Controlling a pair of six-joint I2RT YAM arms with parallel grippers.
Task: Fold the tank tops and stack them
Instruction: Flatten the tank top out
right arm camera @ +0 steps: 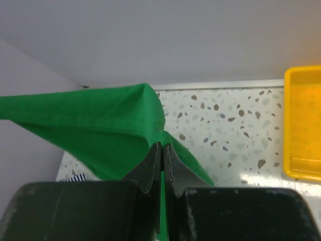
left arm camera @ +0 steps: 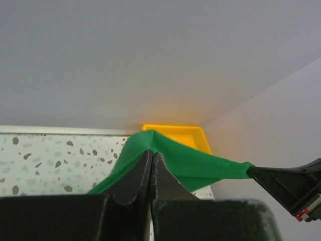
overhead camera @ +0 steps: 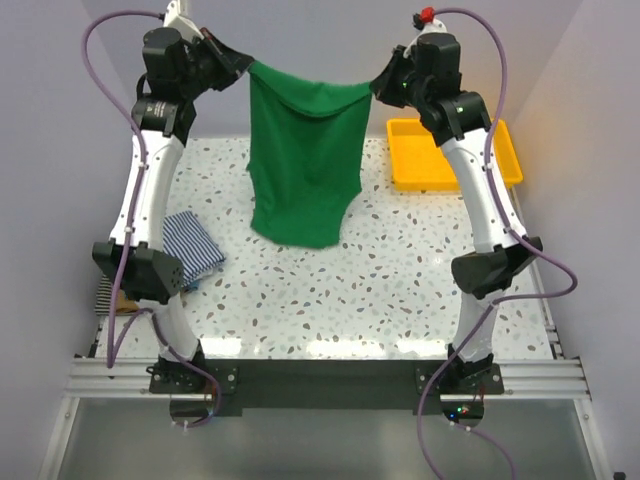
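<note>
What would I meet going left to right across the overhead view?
folded thin-striped tank top → left gripper → hanging green tank top → right gripper → yellow tray

The left arm point(overhead camera: 150, 200) has its elbow over a striped cloth point(overhead camera: 104, 295) at the table's left edge. Only a sliver shows, too little to tell its shape. The same arm crosses one side of the thin-striped tank top point(overhead camera: 195, 245). The right arm point(overhead camera: 485, 200) cuts across the yellow tray point(overhead camera: 415, 155).

The green tank top point(overhead camera: 305, 160) hangs low, and I can't tell if its hem touches the table.

In the left wrist view, green cloth covers the tray's near side and the right gripper point(left arm camera: 253, 173) runs off the edge. In the right wrist view, the tray is cropped and the thin-striped top is a mere scrap.
</note>
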